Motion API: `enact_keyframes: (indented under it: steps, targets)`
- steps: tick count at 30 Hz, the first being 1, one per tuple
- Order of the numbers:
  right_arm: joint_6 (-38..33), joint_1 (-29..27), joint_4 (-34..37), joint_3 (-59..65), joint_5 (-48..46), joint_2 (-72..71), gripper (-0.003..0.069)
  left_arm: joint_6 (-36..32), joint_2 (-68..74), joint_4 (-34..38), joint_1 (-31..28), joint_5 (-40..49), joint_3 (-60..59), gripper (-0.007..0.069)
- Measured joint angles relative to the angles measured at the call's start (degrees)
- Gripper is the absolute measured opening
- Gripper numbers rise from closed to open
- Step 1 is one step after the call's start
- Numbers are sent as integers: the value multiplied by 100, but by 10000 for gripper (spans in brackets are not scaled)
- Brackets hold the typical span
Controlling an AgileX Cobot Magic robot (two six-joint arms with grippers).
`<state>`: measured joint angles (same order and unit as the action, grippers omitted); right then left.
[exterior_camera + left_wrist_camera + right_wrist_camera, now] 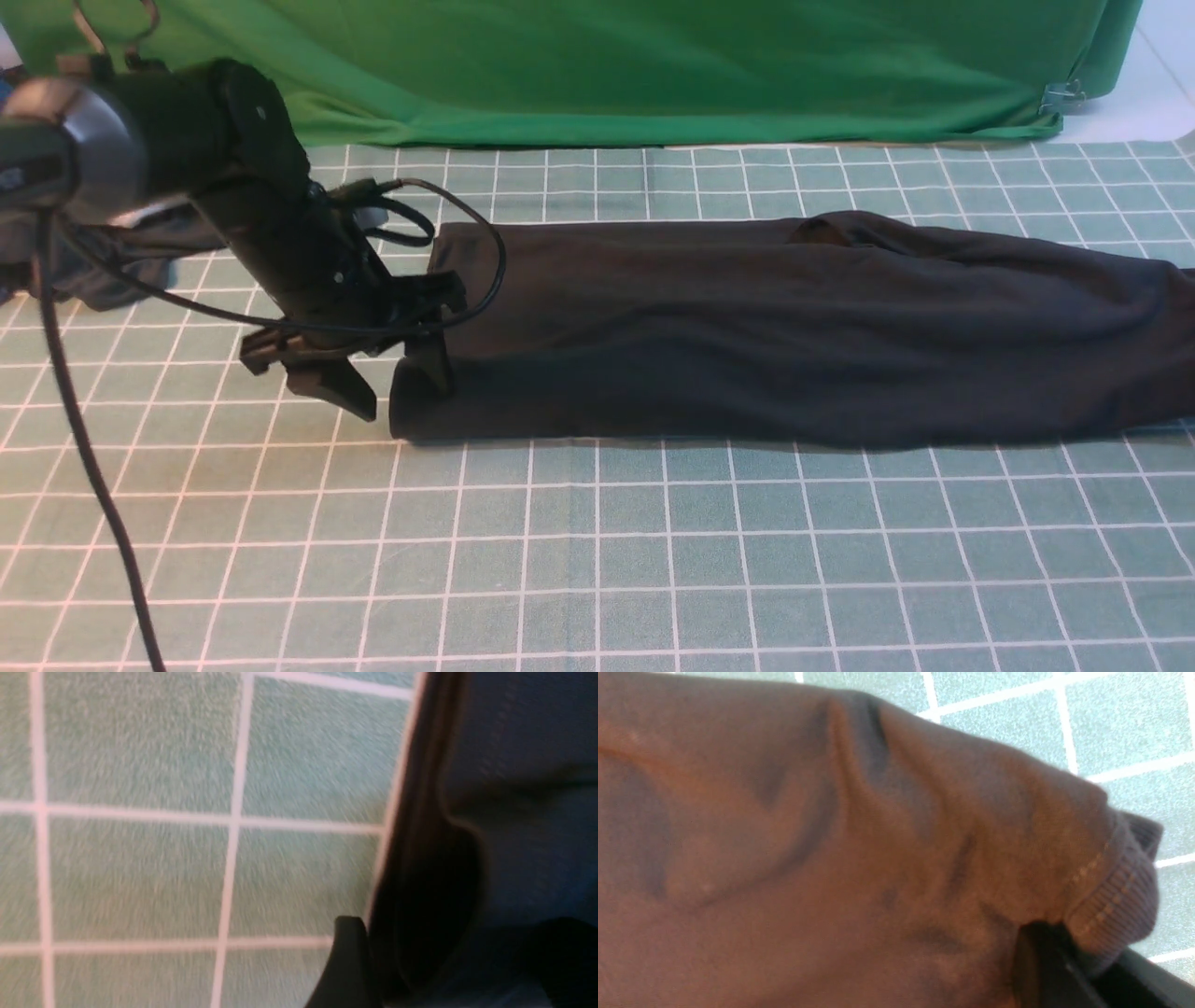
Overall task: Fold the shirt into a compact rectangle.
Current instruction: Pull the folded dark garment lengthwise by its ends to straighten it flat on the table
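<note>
Across the middle of the pale green checked tablecloth with its white grid lines lies the large black cotton shirt. It is gathered into one long band that runs from my left side off the picture's right edge. My left gripper is down at the band's left end with its jaws wide apart. One finger is over bare tablecloth just outside the shirt's edge, and the other is over the black cloth, so the folded edge lies between them. The left wrist view is blurred, and I cannot tell whether either finger presses on the fabric.

My right gripper does not show in the front view. Its own camera is filled with rumpled dark cloth. A ribbed, stitched hem sits between my two dark fingers, which stand close together on it, pinching the shirt.

Behind my left arm, at the table's left edge, a dark grey garment lies bunched. A black cable hangs down from that arm over the tablecloth. Along the far edge of the table hangs a bright green fabric backdrop.
</note>
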<state>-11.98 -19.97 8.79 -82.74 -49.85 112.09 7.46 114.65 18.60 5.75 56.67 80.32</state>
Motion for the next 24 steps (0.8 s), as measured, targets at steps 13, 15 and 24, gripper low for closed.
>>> enact_keyframes:
  steps: [13, 15, 24]
  targets:
    - [90, 0, 19, 0, -397, 0, 50, -567, 398, 1019, -89, 36, 12, 183]
    - [95, 0, 19, 0, -513, 0, 50, -663, 391, 1005, -94, 117, 12, 85]
    - [83, 0, 86, 152, -1504, -301, 50, -746, -287, 167, -76, 809, -237, 27]
